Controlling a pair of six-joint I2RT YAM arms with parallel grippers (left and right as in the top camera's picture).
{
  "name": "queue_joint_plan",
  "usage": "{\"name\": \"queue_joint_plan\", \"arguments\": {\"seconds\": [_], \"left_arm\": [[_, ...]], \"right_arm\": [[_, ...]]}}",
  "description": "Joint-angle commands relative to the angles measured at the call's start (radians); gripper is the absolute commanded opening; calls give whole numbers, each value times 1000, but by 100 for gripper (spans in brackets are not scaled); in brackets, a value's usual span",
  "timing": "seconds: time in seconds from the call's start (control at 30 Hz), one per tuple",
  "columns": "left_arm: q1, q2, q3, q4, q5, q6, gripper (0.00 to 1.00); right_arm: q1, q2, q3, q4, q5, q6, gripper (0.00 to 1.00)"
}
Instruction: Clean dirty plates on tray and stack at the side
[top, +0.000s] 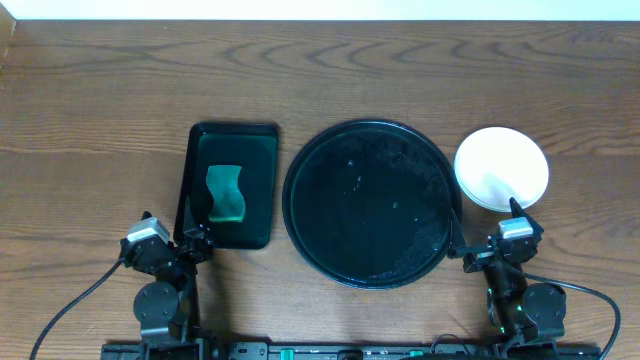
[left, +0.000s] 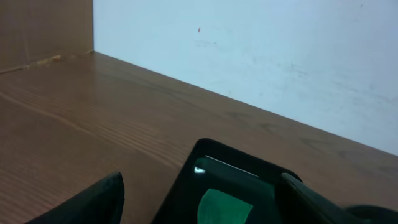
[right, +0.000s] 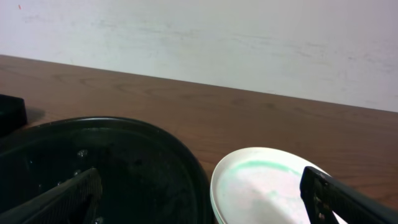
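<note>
One round black tray (top: 340, 230) near the middle of the tabletop (top: 100, 100), toward the near edge; glossy, with a few pale specks on its floor. One smaller rectangular black tray (top: 255, 150) just beside it on the left, apart from it, carrying one green sponge (top: 226, 194) with a waisted outline, lying flat near that tray's centre.

One stack of plates (top: 502, 165) off the round tray, set on the bare wood just beside its right rim, toward the tabletop's right edge; touching the rim or not, unclear. From above, a single white disc. From the right wrist view, top plate pale with a faint green arc near its far rim, and at least two rims showing at the stack's near-left side. Exact number in the stack: cannot tell.

Two grippers, both raised well above the table at the near edge. Left gripper (top: 193, 236) at the near-left corner of the rectangular tray, jaws spread wide, holding nothing. Right gripper (top: 483, 228) between the round tray's right rim and the stack, jaws spread wide, one finger by the tray's rim, the other reaching over the stack's near edge. Nothing held; contact with the top plate not clear.
</note>
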Motion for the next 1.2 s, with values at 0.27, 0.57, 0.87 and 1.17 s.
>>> {"name": "queue_joint_plan", "arguments": {"seconds": [0.27, 0.57, 0.87, 1.17], "left_arm": [[4, -11, -84, 7, -13, 22, 78], [4, -9, -84, 7, -12, 22, 78], [4, -9, -84, 7, -12, 22, 78], [4, -9, -84, 7, -12, 22, 78]], "right_arm": [[-8, -6, -1, -5, 5, 5, 99], [-8, -6, -1, -5, 5, 5, 99], [-8, -6, -1, -5, 5, 5, 99], [-8, -6, -1, -5, 5, 5, 99]]}}
